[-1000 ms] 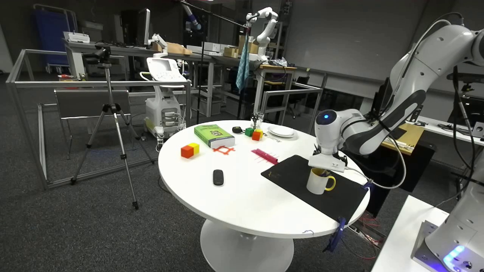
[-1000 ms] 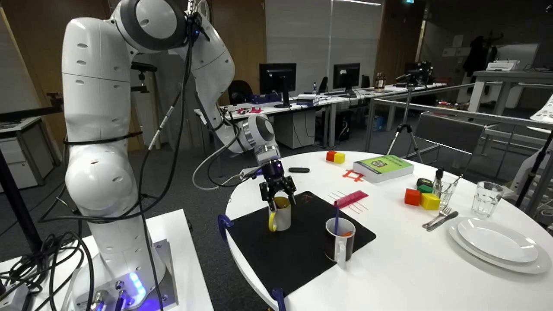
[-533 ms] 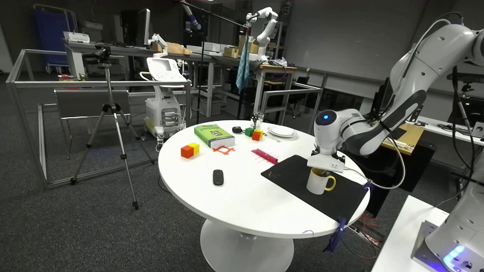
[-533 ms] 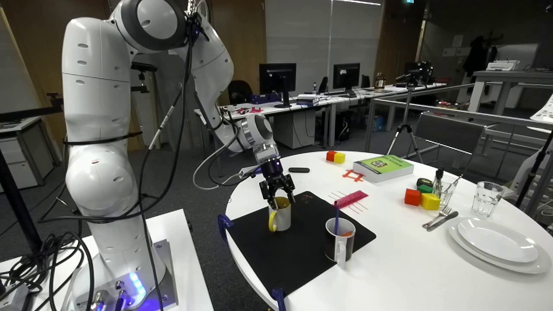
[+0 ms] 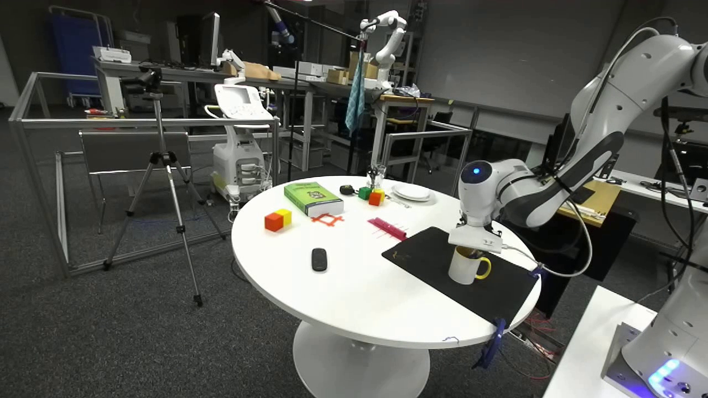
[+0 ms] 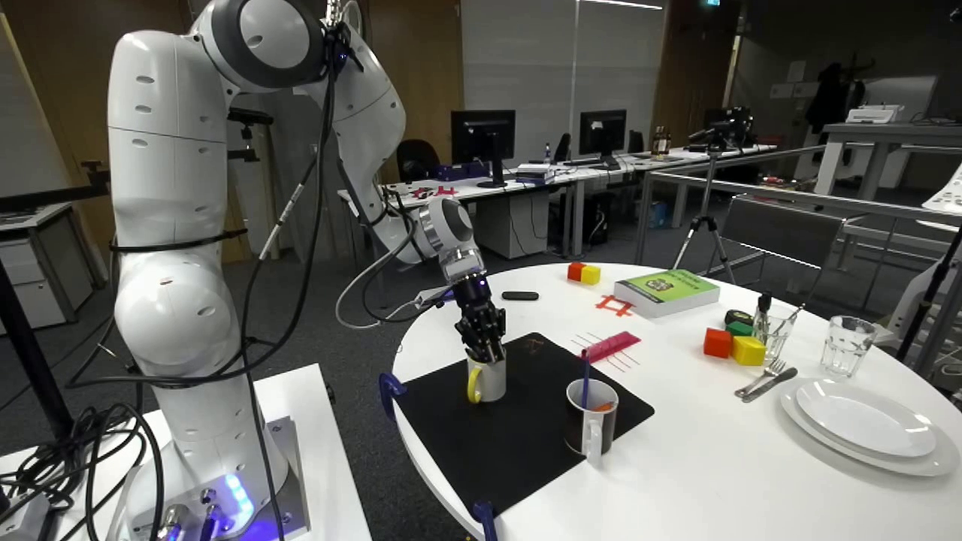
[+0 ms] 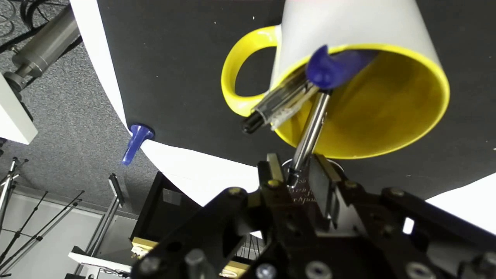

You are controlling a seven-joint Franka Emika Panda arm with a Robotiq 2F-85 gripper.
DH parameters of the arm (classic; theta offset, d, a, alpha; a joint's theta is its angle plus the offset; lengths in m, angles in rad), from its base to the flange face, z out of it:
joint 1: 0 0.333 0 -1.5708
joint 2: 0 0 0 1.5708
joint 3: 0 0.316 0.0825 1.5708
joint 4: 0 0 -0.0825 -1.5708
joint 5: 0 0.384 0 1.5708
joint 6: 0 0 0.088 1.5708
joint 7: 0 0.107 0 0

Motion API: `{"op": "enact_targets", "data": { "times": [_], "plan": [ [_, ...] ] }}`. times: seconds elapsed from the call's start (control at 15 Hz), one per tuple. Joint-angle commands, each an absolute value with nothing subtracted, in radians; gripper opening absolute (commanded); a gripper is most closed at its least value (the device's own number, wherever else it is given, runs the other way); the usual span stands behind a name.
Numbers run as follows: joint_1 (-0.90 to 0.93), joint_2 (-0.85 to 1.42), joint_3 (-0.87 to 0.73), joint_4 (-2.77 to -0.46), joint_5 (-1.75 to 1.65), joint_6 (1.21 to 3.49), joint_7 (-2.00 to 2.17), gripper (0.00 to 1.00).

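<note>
A white mug [image 7: 348,23] with a yellow inside and yellow handle stands on the black mat [image 5: 431,249], and shows in both exterior views. Leaning out of it in the wrist view are a silver pen [image 7: 310,135], a clear pen [image 7: 285,99] with a black end and a blue pen [image 7: 327,71]. My gripper [image 7: 299,162] is over the mug's rim. The silver pen's end lies between its fingers, nearer one of them, with a gap to the other finger [image 7: 323,182]. In an exterior view the gripper [image 6: 492,353] hides the mug's opening.
A dark mug [image 6: 575,432] with a white handle and pens stands on the mat. Blue clamps [image 7: 139,133] grip the table edge. Beyond lie a pink piece [image 6: 610,346], a green book [image 6: 665,293], coloured blocks [image 6: 718,343], glasses [image 6: 848,342], cutlery and plates [image 6: 864,413].
The gripper's fingers have drawn much closer together above the mug. The hand has shifted slightly; the mug has stayed in place.
</note>
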State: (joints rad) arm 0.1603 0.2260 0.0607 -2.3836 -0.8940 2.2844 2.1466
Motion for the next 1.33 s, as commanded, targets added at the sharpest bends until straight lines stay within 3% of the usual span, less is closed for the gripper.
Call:
{"op": "enact_targets", "data": {
  "times": [0.0,1.27],
  "plan": [
    [0.165,0.218,0.062,-2.381,-0.909,2.286,2.166,0.01],
    [0.126,-0.057,0.063,-2.417,-1.007,2.245,2.157,0.03]
  ]
}}
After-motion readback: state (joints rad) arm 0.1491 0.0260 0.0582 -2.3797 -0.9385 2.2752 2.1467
